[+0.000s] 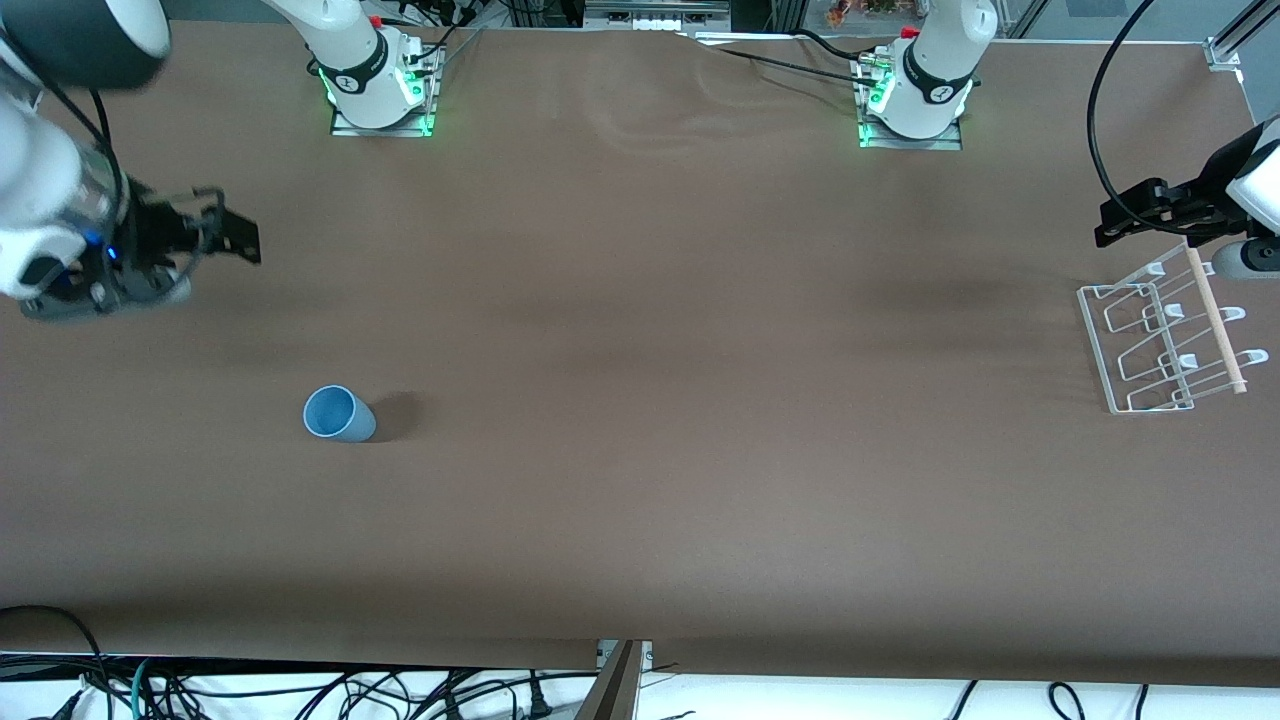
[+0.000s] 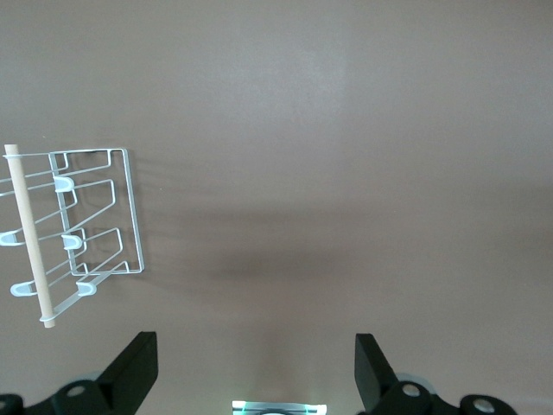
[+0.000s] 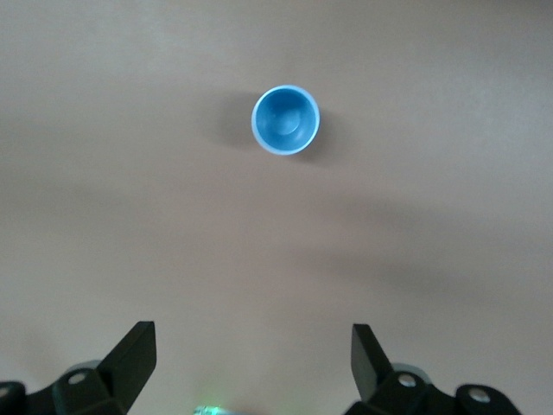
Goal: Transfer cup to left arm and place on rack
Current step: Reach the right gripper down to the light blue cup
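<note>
blue cup (image 1: 339,414) upright on table | right gripper (image 1: 215,235) wide, empty | left gripper (image 1: 1135,215) wide, above rack (image 1: 1165,335)

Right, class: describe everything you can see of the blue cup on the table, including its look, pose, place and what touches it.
The cup is a small light-blue tumbler, smooth and handleless, apparently plastic, slightly tapered. It stands upright on the brown table, mouth up; the right wrist view looks straight into its empty inside. It sits toward the right arm's end of the table, nearer the front camera than either arm's base. Only the table touches it. It casts a soft shadow beside it.
</note>
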`<state>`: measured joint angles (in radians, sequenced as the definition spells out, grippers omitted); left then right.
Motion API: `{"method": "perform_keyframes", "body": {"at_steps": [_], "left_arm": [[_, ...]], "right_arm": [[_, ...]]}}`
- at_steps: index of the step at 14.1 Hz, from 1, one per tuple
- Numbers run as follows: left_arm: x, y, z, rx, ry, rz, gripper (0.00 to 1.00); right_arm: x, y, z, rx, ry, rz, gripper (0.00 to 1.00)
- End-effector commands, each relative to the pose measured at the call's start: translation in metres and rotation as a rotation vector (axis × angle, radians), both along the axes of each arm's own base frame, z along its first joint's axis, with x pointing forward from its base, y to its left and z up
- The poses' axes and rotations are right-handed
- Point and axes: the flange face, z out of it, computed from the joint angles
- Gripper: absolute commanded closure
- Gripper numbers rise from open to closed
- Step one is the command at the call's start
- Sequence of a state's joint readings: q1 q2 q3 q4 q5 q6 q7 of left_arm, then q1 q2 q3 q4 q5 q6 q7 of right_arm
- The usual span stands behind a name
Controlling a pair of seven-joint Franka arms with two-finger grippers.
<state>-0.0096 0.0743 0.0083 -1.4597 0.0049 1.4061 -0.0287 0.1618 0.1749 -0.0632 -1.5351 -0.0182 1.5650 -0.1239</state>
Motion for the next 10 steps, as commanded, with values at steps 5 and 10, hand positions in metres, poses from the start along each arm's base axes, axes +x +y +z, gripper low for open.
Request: {"method": "perform_keyframes", "body": {"at_steps": [5,10], "left_arm": [[0.003,-0.001,0.003,0.015,-0.001,-0.002,0.0],[0.003,-0.001,0.003,0.015,-0.001,-0.002,0.0]], "right_arm": [[0.069,-0.021,-0.147,-0.018,-0.019,0.044,0.0],[0.076,-0.022,-0.224,-0.018,-0.01,0.07,0.01]]}}
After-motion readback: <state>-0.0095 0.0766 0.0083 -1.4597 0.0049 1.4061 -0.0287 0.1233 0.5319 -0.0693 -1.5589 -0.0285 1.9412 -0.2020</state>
